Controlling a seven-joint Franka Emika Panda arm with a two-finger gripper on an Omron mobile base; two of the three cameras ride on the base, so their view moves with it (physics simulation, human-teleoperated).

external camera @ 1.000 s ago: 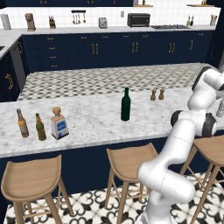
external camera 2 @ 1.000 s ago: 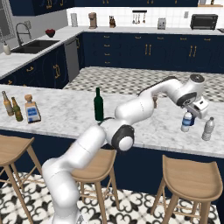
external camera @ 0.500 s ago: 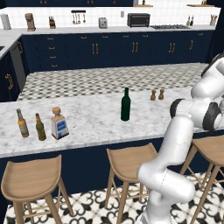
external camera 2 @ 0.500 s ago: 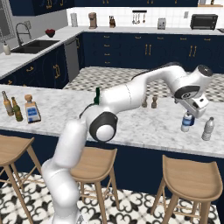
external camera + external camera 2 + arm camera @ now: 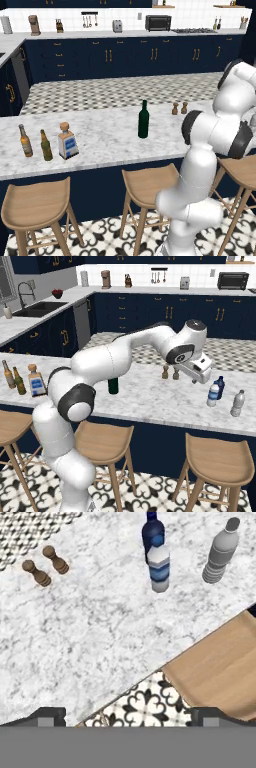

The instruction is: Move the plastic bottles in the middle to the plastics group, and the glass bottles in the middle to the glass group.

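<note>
The small clear water bottle [image 5: 213,395] [image 5: 160,567] with a blue label stands on the marble counter, right beside the dark navy bottle [image 5: 220,386] [image 5: 152,532]. The pale grey bottle [image 5: 237,403] [image 5: 220,552] is a little to their right. My gripper [image 5: 196,379] [image 5: 128,717] hovers open and holds nothing, up and to the left of these bottles. The dark green wine bottle [image 5: 143,120] [image 5: 113,386] stands mid-counter, partly hidden behind my arm in the right base view. The squat square bottle [image 5: 67,142] [image 5: 36,381] stands beside the amber [image 5: 25,141] and olive [image 5: 46,146] beer bottles at the left.
Two small wooden shakers [image 5: 179,108] [image 5: 46,566] stand near the counter's far edge. Wooden stools [image 5: 216,461] [image 5: 220,672] line the counter's near side over a patterned floor.
The gripper has risen and drawn back to the left, away from the water bottle, which stays standing by the navy bottle.
</note>
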